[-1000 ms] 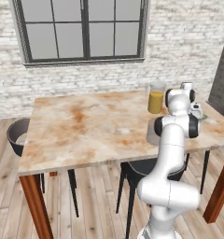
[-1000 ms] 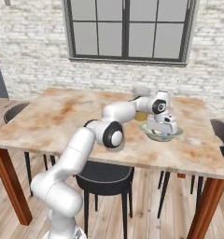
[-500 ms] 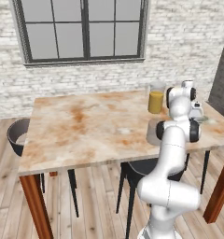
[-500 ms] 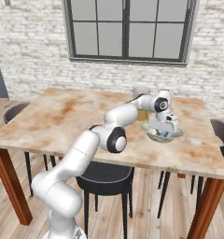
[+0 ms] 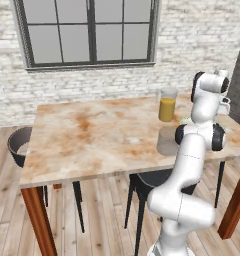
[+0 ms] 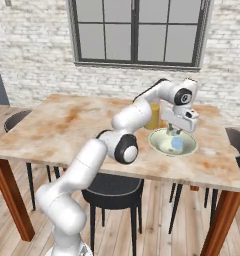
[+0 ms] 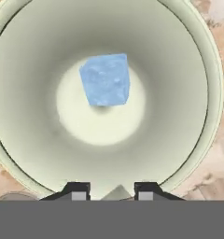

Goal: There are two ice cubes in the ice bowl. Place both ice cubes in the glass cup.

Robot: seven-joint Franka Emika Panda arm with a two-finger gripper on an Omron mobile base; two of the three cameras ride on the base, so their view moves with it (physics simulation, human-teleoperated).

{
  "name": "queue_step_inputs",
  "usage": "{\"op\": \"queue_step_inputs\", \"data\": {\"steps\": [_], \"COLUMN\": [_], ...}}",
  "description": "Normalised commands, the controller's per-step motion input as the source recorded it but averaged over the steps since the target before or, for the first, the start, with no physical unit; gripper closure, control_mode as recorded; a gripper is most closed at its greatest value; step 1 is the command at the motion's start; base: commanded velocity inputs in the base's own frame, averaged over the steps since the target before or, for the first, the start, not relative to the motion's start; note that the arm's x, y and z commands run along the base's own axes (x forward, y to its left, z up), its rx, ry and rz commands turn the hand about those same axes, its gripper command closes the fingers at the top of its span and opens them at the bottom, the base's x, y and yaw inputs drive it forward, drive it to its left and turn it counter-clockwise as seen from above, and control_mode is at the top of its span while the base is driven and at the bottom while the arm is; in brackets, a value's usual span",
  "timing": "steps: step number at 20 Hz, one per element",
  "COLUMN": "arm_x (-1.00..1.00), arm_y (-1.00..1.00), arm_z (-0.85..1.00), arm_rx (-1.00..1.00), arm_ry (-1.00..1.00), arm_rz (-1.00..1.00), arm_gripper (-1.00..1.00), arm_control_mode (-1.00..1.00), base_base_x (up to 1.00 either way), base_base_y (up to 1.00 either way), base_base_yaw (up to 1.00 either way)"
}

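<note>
Oddly, what sits between the tool's point(image 7: 112, 190) narrowed tips is hard to make out. One ice cube point(image 7: 105, 79) lies in the ice bowl point(image 7: 188, 70) at twelve o'clock of them.

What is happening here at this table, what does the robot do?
The robot arm reaches over the table and holds its gripper just above the ice bowl. One blue ice cube lies in the middle of the bowl. Whether something sits between the fingers is hard to tell. The glass cup stands near the table's front edge, and a taller glass with orange liquid stands behind it.
</note>
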Motion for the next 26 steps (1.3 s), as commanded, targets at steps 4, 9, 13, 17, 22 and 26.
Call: {"op": "queue_step_inputs", "data": {"steps": [4,9,13,17,22,26], "arm_x": [-1.0,-1.0,-1.0,-1.0,-0.11,0.15], "arm_y": [0.91,1.0,1.0,1.0,1.0,1.0], "arm_z": [0.9,0.28,-0.03,-0.47,0.32,0.49], "arm_rx": [0.05,0.03,0.0,-0.04,-0.12,-0.22], "arm_ry": [-0.49,-0.52,-0.49,-0.42,-0.26,-0.03], "arm_rz": [0.0,0.0,0.0,0.0,-0.07,-0.11], "arm_gripper": [1.0,1.0,1.0,1.0,1.0,1.0], "arm_control_mode": [-1.0,-1.0,-1.0,-1.0,-1.0,-1.0], "base_base_x": [0.0,0.0,0.0,0.0,0.0,0.0], "base_base_y": [0.0,0.0,0.0,0.0,0.0,0.0], "base_base_yaw": [0.0,0.0,0.0,0.0,0.0,0.0]}}
